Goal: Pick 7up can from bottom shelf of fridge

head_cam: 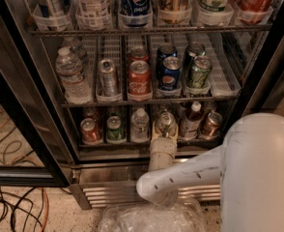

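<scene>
The fridge (258, 76) stands open in front of me, with wire racks of drinks. On the bottom shelf (132, 144) the 7up can (165, 120), with its silver top and pale sides, stands fourth from the left. My gripper (164, 132) reaches into this shelf from below on the cream wrist (161, 153) and sits right at the can, covering its lower part. The can stands upright in its lane.
On the same shelf are a red can (90, 129), a darker green can (114, 128), a water bottle (140, 123), a brown bottle (190, 120) and a copper-brown can (212, 123). My white arm (258, 178) fills the lower right. Cables (11, 207) lie on the floor at left.
</scene>
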